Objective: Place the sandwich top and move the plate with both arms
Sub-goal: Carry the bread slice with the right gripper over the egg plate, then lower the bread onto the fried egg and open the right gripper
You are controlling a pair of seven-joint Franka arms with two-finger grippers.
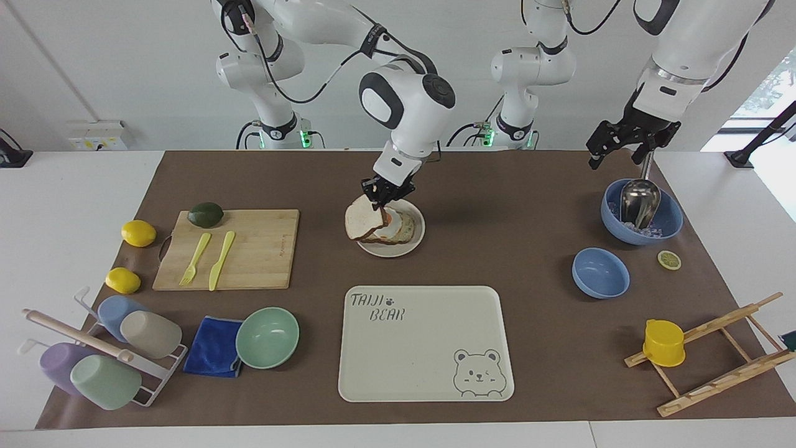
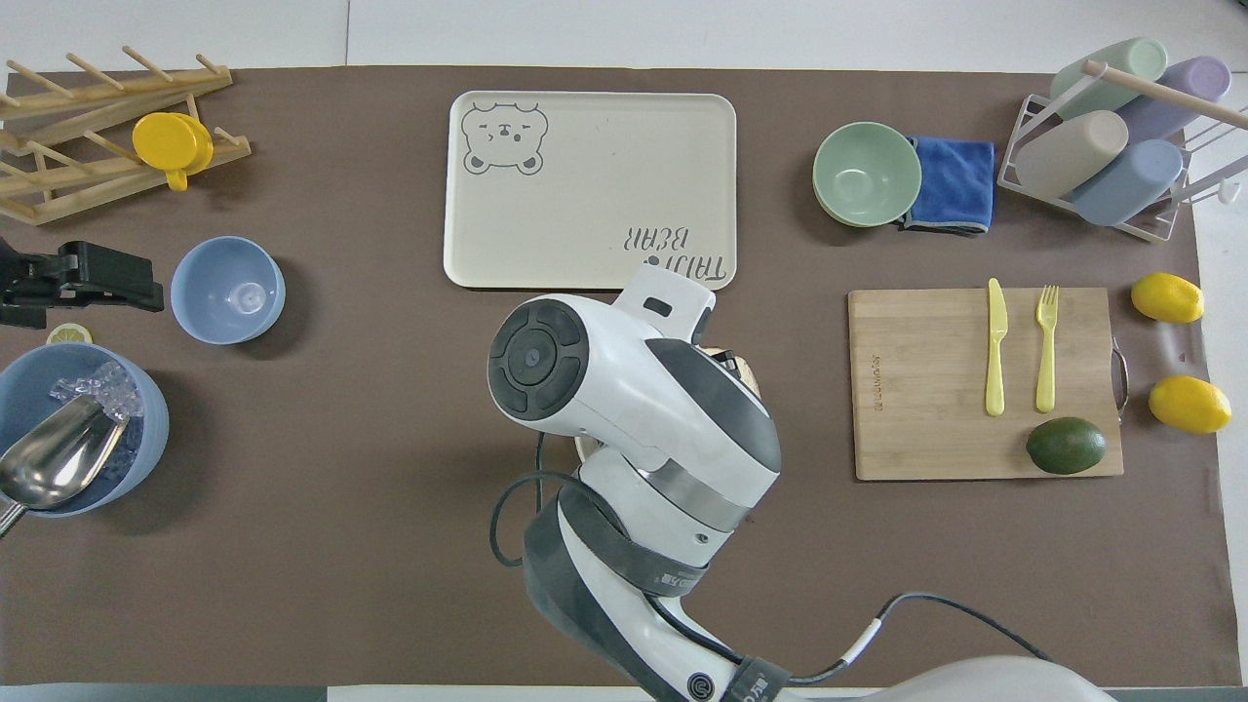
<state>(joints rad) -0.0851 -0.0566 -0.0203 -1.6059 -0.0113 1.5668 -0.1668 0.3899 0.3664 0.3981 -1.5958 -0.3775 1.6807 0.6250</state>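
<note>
The right claw (image 1: 387,194) grasps the light square bread slice (image 1: 362,222), tilted under it, over the small round beige plate (image 1: 411,242). The left claw (image 1: 625,144) hangs released above the blue ice bowl (image 1: 669,223).

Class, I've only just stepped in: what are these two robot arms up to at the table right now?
The right gripper is shut on the sandwich top, holding the slice tilted over the plate, where the egg toast lies; the slice is not yet laid flat. The left gripper waits open in the air over the blue bowl with the metal scoop. The plate has not reached the bear tray.
</note>
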